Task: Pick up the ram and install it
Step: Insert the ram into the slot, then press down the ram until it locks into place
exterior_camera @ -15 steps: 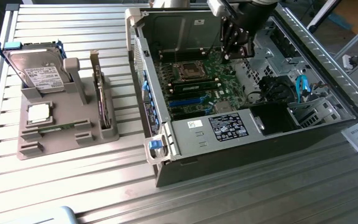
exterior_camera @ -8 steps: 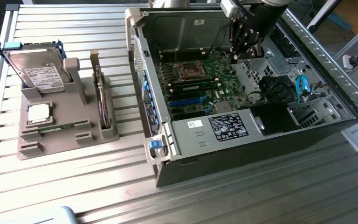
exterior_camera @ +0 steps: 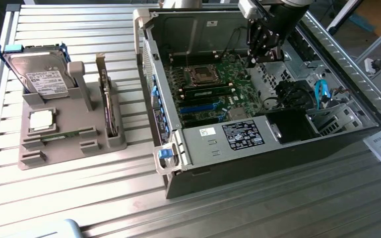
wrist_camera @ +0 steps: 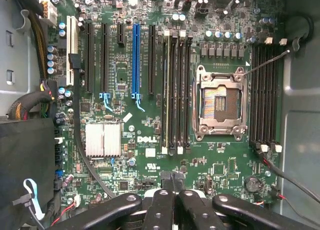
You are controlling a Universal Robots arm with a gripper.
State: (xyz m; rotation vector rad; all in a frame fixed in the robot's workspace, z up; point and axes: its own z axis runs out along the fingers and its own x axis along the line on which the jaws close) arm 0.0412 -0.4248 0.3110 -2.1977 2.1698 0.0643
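Observation:
The ram (exterior_camera: pixel 68 134) is a narrow green stick lying flat in a slot of the grey fixture (exterior_camera: pixel 58 156), towards the exterior view's left, far from the gripper. My gripper (exterior_camera: pixel 261 59) hangs over the motherboard (exterior_camera: pixel 210 84) inside the open computer case (exterior_camera: pixel 349 131). In the wrist view the gripper (wrist_camera: pixel 172 182) is shut, its black fingertips (wrist_camera: pixel 164 186) pressed together with nothing visible between them. It looks straight down on the motherboard (wrist_camera: pixel 125 69), with long black memory slots (wrist_camera: pixel 176 89) beside the open CPU socket (wrist_camera: pixel 220 104).
The fixture also holds a silver hard drive (exterior_camera: pixel 41 77), an upright expansion card (exterior_camera: pixel 105 99) and a square chip (exterior_camera: pixel 41 120). Case walls, a black power supply (exterior_camera: pixel 243 135), cables and a drive cage (exterior_camera: pixel 333 116) surround the board. The ribbed metal table (exterior_camera: pixel 257 208) runs in front.

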